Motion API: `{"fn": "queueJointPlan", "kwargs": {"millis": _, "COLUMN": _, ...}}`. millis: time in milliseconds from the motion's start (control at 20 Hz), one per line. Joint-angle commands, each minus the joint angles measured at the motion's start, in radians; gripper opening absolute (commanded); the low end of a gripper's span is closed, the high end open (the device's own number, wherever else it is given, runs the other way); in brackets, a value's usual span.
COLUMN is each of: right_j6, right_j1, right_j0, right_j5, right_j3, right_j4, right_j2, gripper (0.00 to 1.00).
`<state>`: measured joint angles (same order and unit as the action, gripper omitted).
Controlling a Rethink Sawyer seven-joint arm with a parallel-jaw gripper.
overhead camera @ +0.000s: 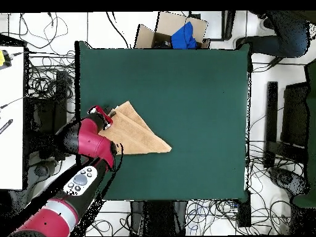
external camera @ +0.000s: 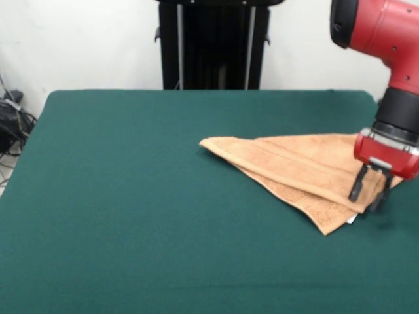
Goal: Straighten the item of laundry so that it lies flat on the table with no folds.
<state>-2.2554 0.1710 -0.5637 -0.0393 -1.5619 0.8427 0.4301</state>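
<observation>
2 layers of the small peach-orange terry towel (external camera: 298, 167) lie folded into a triangle on the wide dark green felt table (external camera: 131, 196). My red-and-black gripper (external camera: 371, 191) hovers over its right edge, black fingers (external camera: 357, 186) parted, gripping nothing.

The dark green table (external camera: 131, 196) bears only the folded peach-orange towel (external camera: 294, 167), lying near one side edge.

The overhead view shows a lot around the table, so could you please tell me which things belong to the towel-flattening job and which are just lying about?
Part of the job:
- towel, folded into a triangle
- table
- gripper, open at the towel's edge

Just lying about:
- cardboard box with blue cloth
- cables on the floor
- white desk beside the table
</observation>
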Motion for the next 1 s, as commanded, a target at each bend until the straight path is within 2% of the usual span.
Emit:
{"fn": "queueJointPlan", "kwargs": {"millis": 50, "right_j6": -0.194, "right_j1": 0.02, "right_j0": 0.043, "right_j5": -0.009, "right_j3": -0.071, "right_j4": -0.026, "right_j2": -0.125, "gripper": 1.0}}
{"fn": "queueJointPlan", "kwargs": {"millis": 400, "right_j6": -0.179, "right_j1": -0.009, "right_j0": 0.039, "right_j5": 0.003, "right_j3": -0.059, "right_j4": -0.023, "right_j2": -0.105, "gripper": 1.0}}
{"fn": "queueJointPlan", "kwargs": {"millis": 800, "right_j6": -0.187, "right_j1": -0.105, "right_j0": -0.014, "right_j5": 0.022, "right_j3": -0.006, "right_j4": 0.038, "right_j2": -0.035, "gripper": 1.0}}
{"fn": "queueJointPlan", "kwargs": {"millis": 1000, "right_j6": -0.189, "right_j1": -0.126, "right_j0": -0.023, "right_j5": 0.038, "right_j3": 0.006, "right_j4": 0.051, "right_j2": -0.014, "gripper": 1.0}}
